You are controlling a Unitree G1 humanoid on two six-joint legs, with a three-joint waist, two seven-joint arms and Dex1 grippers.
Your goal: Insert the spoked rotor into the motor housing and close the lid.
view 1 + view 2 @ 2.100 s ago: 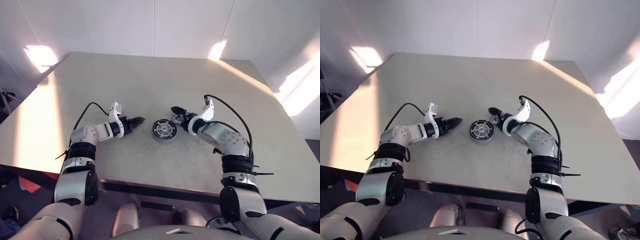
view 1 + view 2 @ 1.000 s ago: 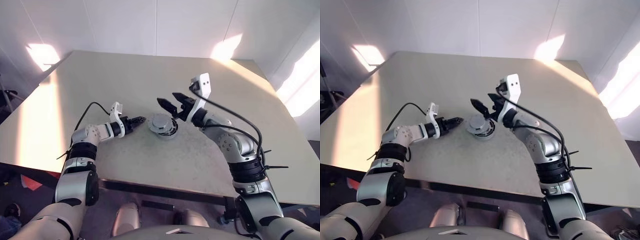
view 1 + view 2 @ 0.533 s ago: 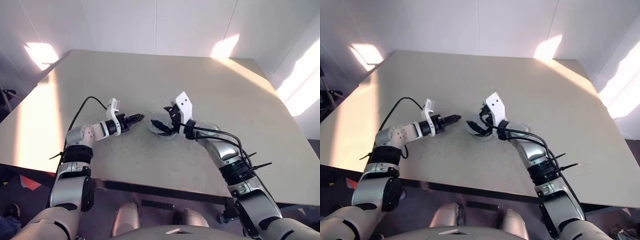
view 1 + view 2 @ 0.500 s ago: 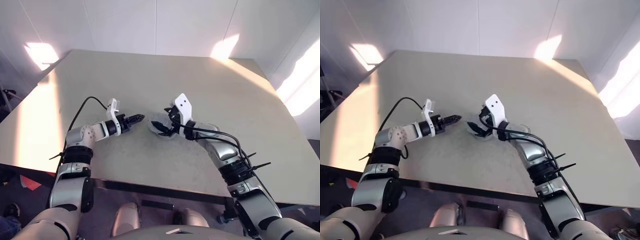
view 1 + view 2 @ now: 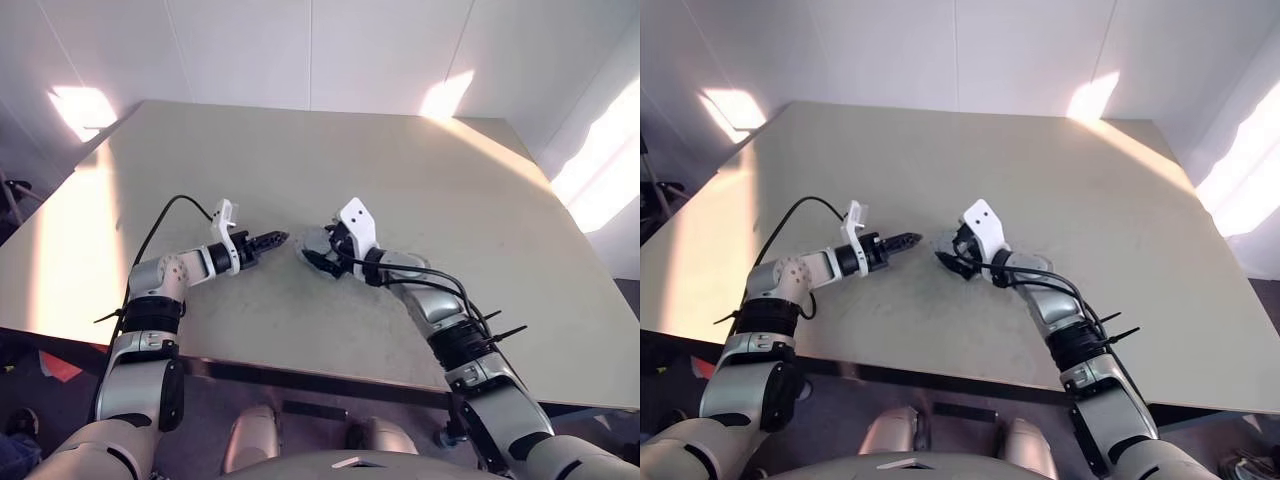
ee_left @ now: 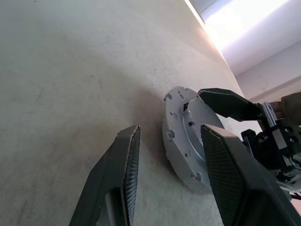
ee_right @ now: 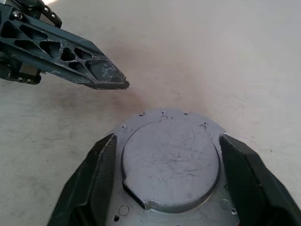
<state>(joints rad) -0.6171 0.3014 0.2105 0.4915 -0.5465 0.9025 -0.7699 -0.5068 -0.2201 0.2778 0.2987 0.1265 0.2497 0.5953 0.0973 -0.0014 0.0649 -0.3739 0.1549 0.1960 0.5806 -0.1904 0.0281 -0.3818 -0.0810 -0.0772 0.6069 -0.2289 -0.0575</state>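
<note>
The motor housing [image 7: 171, 160] lies on the table as a round grey metal puck, its upper face a smooth raised plate ringed by small holes. It also shows edge-on as the same puck [image 6: 186, 141]. The spoked rotor is hidden, and I cannot tell the lid apart from the puck. My right gripper [image 7: 167, 136] is open and low over the housing, one finger on each side of the raised plate. My left gripper [image 5: 275, 239] is open and empty, pointing level at the housing [image 5: 311, 240] from the left, a short gap away.
The beige table [image 5: 300, 150] stretches wide behind and to both sides of the housing. Its front edge [image 5: 300, 375] runs close below my arms. White walls stand behind the table, and bright sun patches lie on its far corners.
My right gripper has come in from beside the housing to straddle it, and its fingers have narrowed. The left gripper has stayed in place beside the housing.
</note>
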